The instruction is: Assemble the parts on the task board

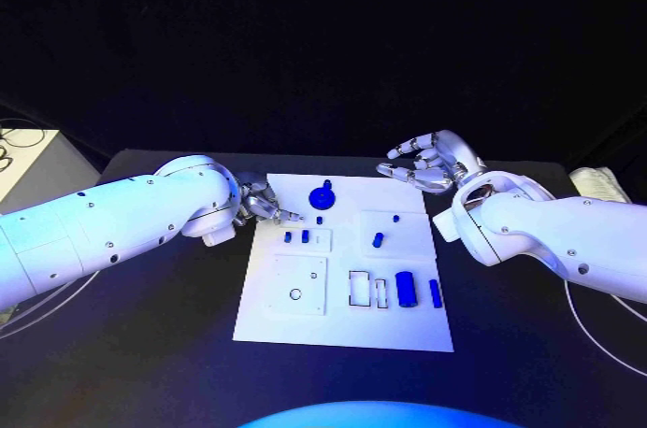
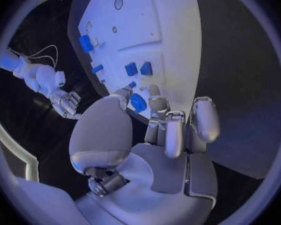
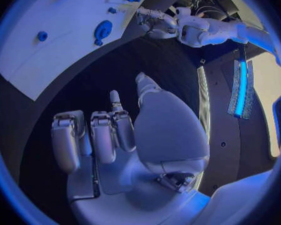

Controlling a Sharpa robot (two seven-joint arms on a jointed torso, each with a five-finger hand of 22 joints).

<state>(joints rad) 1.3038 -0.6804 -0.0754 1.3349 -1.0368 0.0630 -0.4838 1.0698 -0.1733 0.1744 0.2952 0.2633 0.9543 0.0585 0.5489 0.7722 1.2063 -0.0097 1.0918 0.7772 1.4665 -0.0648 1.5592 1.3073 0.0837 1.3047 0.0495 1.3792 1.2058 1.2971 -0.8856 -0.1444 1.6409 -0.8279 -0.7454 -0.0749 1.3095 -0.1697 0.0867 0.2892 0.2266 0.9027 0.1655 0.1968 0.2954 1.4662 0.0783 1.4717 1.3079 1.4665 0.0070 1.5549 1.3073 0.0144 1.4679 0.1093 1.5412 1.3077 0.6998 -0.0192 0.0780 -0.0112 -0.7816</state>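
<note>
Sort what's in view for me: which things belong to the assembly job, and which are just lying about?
Job:
task board
round blue knob part
blue cylinder part
slim blue bar part
small blue parts

Lying about:
white box off the table's left
pale bundle at the table's far right

Left arm enters low, its hand (image 1: pixel 260 204) with fingers curled inward, nothing visibly held; left wrist view shows the fingers (image 2: pixel 178 130) bent over the palm. Right arm is bent at the wrist, its hand (image 1: pixel 429 163) raised, fingers (image 3: pixel 103 140) loosely curled and apart, holding nothing.
</note>
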